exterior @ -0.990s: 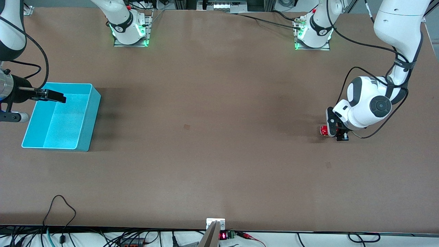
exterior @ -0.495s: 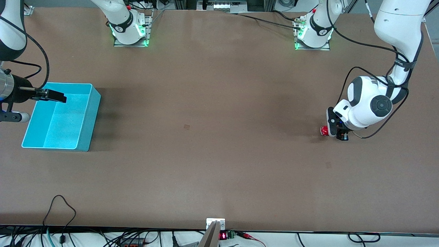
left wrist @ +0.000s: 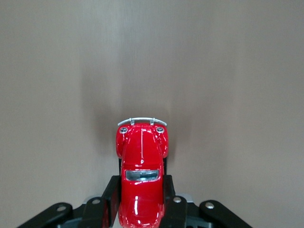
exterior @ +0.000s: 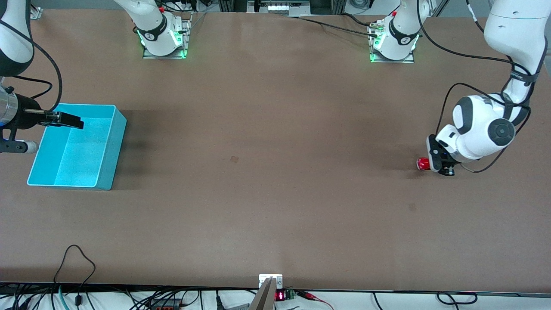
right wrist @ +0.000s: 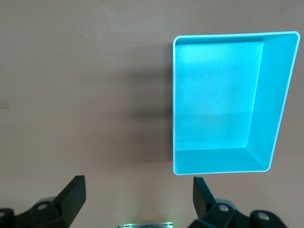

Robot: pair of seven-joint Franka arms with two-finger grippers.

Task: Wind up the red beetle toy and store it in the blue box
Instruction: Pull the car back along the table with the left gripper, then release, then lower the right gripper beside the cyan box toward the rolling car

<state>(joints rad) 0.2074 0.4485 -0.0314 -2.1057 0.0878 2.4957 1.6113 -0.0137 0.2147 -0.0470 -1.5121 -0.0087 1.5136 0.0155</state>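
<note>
The red beetle toy (exterior: 422,163) is a tiny glossy red car. It sits low at the table near the left arm's end. My left gripper (exterior: 435,166) is shut on its rear half. In the left wrist view the toy (left wrist: 141,161) points away from the camera, with the black fingers (left wrist: 110,194) pressed on both its sides. Its wheels are hidden. The blue box (exterior: 112,144) stands open and empty near the right arm's end. My right gripper (exterior: 69,121) hangs open and empty over the box. In the right wrist view the gripper (right wrist: 137,192) is beside the box (right wrist: 271,95).
The two arm bases (exterior: 162,41) (exterior: 394,43) stand along the table edge farthest from the front camera. Cables hang below the table edge (exterior: 77,258) nearest the front camera. Bare brown tabletop (exterior: 258,150) lies between the box and the toy.
My left gripper has moved with the red toy a short way toward the left arm's end of the table. The right arm and the box have not moved.
</note>
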